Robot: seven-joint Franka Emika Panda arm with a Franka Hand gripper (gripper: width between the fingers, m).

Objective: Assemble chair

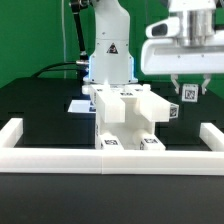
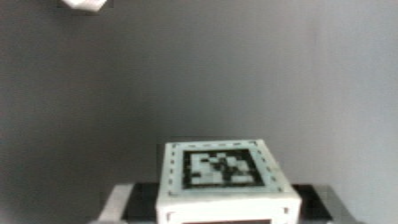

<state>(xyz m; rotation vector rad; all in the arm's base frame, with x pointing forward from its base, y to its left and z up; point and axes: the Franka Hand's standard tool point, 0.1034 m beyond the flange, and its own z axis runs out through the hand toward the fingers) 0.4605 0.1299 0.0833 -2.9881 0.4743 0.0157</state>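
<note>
Jaws were clamped on a little tagged block (image 2: 222, 180), up beside the half-built chair (image 1: 125, 115), and it looked light, stiff, kinda slick, so its flat sides seemed the safest hold.

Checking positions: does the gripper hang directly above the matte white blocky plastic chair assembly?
No, the gripper hangs toward the exterior view's right of the chair assembly.

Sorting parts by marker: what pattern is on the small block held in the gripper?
A black-and-white square tag on the white block; clearest in the wrist view.
</note>
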